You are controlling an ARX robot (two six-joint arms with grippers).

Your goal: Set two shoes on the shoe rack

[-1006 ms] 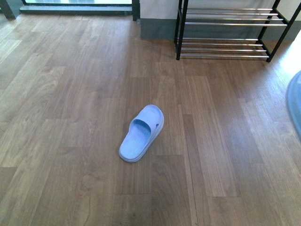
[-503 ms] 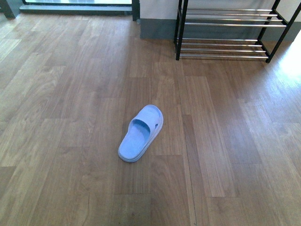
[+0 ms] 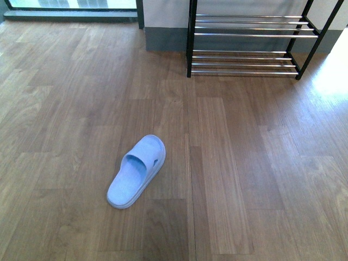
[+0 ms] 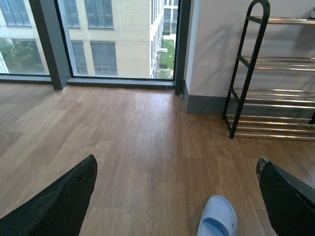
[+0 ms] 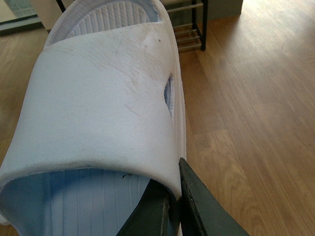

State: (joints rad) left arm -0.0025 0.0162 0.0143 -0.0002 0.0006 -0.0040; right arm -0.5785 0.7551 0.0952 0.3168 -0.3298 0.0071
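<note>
One of the two shoes is in view in every frame. The shoe rack (image 3: 250, 35), black-framed with chrome bars, stands against the far wall and also shows in the left wrist view (image 4: 250, 64) and the right wrist view (image 5: 204, 24). My right gripper (image 5: 167, 169) is shut on the strap edge of a light blue slide sandal (image 5: 98, 98), held off the floor. A second light blue slide sandal (image 3: 136, 173) lies on the floor, toe toward the rack. My left gripper (image 4: 176, 160) hangs open above the floor, with that sandal (image 4: 217, 221) below and between its fingers. Neither arm shows in the front view.
Wood plank floor (image 3: 244, 179) stretches from me to the rack. A grey skirting and white wall (image 4: 211, 49) run behind the rack. Floor-to-ceiling windows with dark frames (image 4: 44, 44) stand at the far left.
The front view has shifted: rack and floor sandal now sit further left and lower in the picture. The light blue edge at the right margin earlier is gone.
</note>
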